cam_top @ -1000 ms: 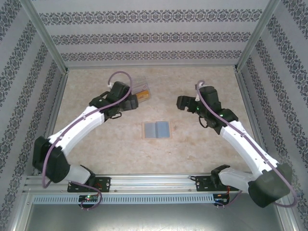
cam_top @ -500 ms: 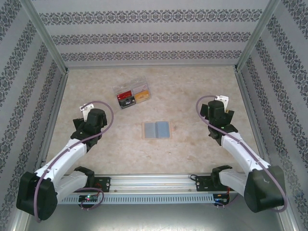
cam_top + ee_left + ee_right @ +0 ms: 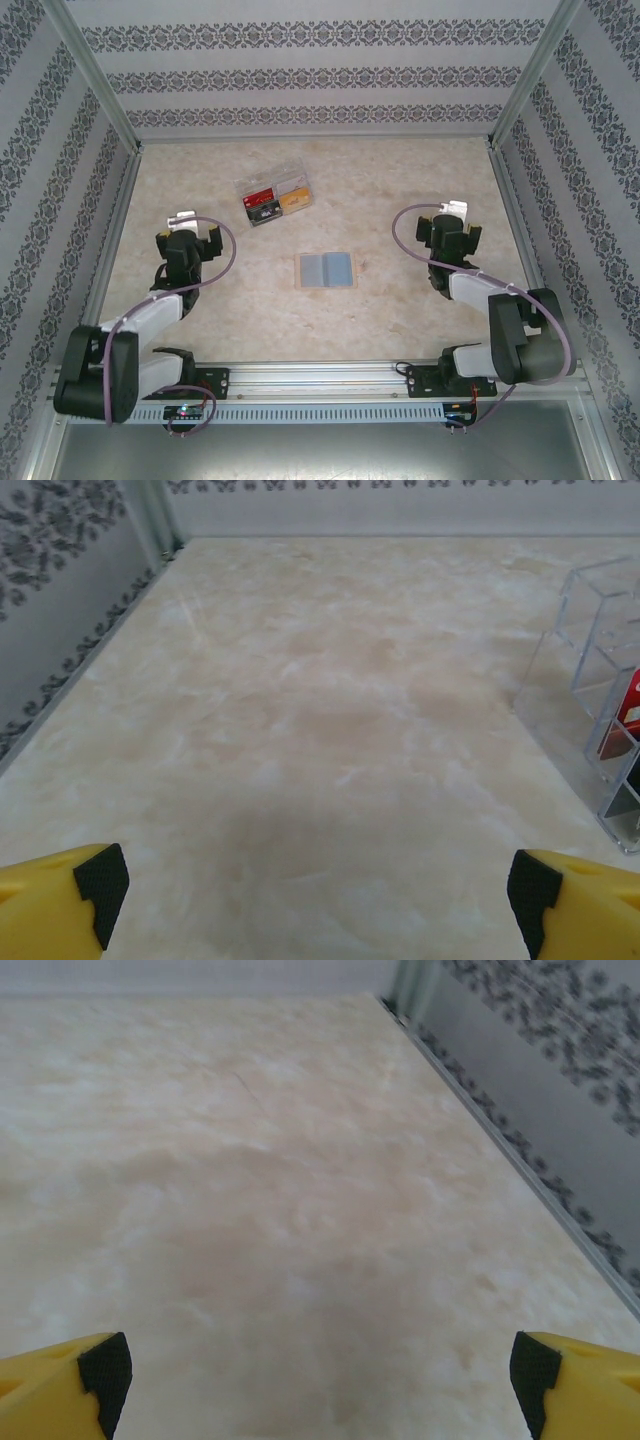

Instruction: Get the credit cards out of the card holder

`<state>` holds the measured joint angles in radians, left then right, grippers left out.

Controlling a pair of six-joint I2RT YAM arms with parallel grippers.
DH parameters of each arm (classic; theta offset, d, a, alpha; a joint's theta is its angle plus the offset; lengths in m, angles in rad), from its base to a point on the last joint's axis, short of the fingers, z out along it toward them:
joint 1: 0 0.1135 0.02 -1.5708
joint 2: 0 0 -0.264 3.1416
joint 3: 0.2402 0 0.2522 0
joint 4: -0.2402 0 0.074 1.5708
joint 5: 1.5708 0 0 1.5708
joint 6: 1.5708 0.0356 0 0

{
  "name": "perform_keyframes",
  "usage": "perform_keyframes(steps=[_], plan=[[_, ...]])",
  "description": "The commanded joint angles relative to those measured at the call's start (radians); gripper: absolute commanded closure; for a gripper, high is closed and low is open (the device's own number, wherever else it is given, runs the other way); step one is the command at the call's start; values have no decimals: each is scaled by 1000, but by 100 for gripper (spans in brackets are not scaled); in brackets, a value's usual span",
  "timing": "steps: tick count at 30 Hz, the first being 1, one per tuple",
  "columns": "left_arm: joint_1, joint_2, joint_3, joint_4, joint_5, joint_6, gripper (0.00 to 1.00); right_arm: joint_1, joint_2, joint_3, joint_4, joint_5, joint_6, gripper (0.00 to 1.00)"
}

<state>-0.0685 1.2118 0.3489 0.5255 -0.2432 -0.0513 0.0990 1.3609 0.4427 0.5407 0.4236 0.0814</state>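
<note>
Arms drawn back, left pincer (image 3: 183, 218) and right pincer (image 3: 451, 212) released; soft, flat holder (image 3: 325, 270) likely needs edge grip.

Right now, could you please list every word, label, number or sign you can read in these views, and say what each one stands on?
No text here is legible.
dark card in the clear box: pale marks, too small to read.
orange card: no print legible.
card holder: plain, no lettering visible.
walls: ornamental pattern, not writing.
</note>
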Motion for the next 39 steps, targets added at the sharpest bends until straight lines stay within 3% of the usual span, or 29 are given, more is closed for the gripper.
perform_keyframes(steps=[1,4,11,23,28,32,39], plan=[[34,102,-17,214,131,61,1,-28,28,-41,200,-152,-42,2],[47,155,-22,296,213,51,1,-33,59,-65,290,-231,-62,2],[78,280,-10,387,287,41,1,-35,122,-83,378,-287,-80,2],[71,344,35,354,144,-4,1,-58,144,-62,355,-305,-55,2],[69,345,35,353,151,1,1,-64,143,-61,350,-318,-52,2],[67,347,66,300,231,40,1,-63,144,-59,351,-317,-51,2],[67,347,68,298,234,39,1,-65,144,-59,351,-318,-51,2]])
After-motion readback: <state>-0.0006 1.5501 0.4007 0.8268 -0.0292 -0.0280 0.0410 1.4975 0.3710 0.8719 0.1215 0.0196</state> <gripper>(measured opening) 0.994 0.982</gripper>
